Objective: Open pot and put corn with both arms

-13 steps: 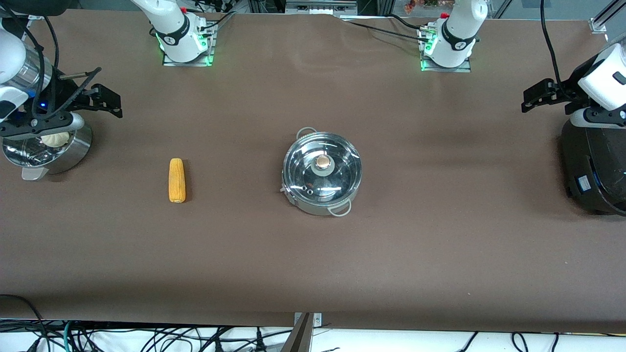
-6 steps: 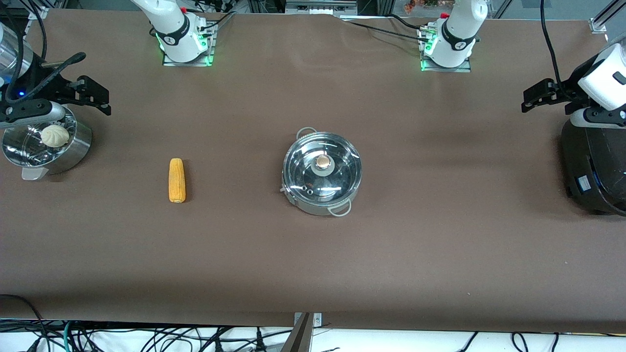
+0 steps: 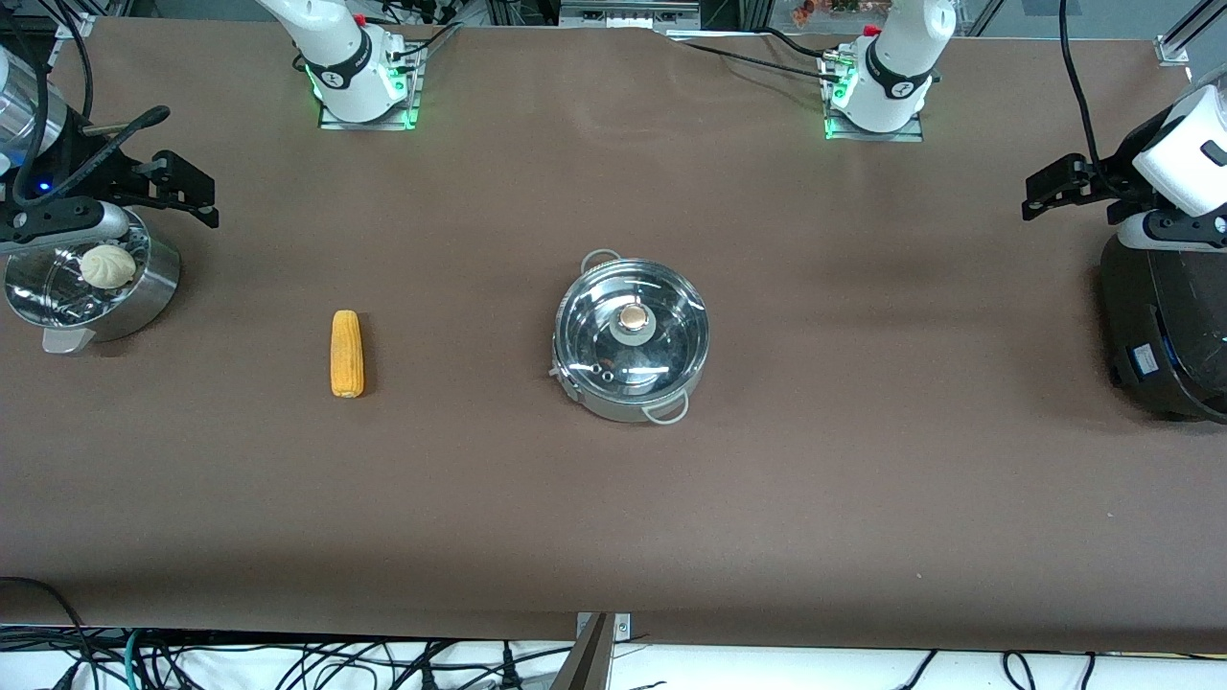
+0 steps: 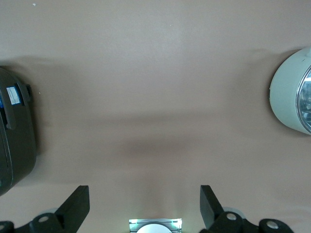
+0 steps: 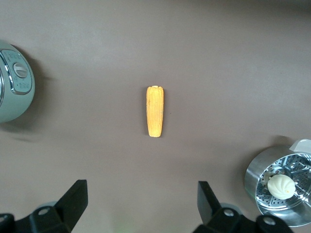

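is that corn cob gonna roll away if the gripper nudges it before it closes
Probably yes, if nudged across its length: the corn is a stubby cylinder lying on its side on the flat table, touching nothing. It tapers toward one end, so it would likely curve rather than roll straight. Its ridged kernels should give the open right gripper decent purchase; it looks stiff.

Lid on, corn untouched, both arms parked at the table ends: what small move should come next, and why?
Probably bring the left gripper, jaws open, from over the black cooker toward the lid knob: the pot is closed, so the corn cannot go in. The right gripper waits open.
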Robot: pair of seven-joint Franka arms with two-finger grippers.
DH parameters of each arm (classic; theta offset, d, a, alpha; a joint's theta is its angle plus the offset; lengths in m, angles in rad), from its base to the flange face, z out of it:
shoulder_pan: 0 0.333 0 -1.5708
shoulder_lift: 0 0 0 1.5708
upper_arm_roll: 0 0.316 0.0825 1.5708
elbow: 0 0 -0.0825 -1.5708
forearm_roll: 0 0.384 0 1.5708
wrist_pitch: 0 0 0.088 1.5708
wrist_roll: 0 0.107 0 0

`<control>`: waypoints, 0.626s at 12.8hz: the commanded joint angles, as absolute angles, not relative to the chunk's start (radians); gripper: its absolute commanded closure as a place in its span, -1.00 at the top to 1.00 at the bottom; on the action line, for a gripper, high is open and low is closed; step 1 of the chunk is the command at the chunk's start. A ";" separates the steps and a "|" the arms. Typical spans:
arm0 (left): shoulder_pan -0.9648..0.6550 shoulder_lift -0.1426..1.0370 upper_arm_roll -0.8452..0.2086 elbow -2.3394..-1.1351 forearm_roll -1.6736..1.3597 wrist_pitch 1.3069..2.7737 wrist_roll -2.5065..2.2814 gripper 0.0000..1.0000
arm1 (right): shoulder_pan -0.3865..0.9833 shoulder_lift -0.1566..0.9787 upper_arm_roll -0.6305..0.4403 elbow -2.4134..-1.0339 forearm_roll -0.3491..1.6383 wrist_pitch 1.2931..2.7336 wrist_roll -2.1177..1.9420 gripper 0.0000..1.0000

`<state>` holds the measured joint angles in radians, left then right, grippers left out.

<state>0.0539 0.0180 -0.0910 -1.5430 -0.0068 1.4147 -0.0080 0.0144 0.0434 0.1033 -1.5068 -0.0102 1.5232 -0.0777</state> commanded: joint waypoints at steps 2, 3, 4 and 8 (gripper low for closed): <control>0.060 0.023 -0.090 -1.525 -0.023 1.397 0.026 1.00 | 0.008 0.046 0.107 -1.493 -0.020 1.522 -0.066 1.00; 0.058 0.023 -0.095 -1.525 -0.023 1.397 0.026 1.00 | 0.006 0.046 0.107 -1.493 -0.020 1.522 -0.066 1.00; 0.049 0.025 -0.098 -1.526 -0.026 1.397 0.026 1.00 | 0.006 0.048 0.107 -1.493 -0.020 1.522 -0.066 1.00; 0.032 0.032 -0.188 -1.525 -0.028 1.402 0.009 1.00 | 0.005 0.046 0.107 -1.493 -0.020 1.525 -0.066 1.00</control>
<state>0.0402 0.0219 -0.1507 -1.5431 -0.0105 1.4134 0.0057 0.0119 0.0435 0.1026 -1.5068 -0.0103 1.5247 -0.0776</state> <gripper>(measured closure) 0.000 0.000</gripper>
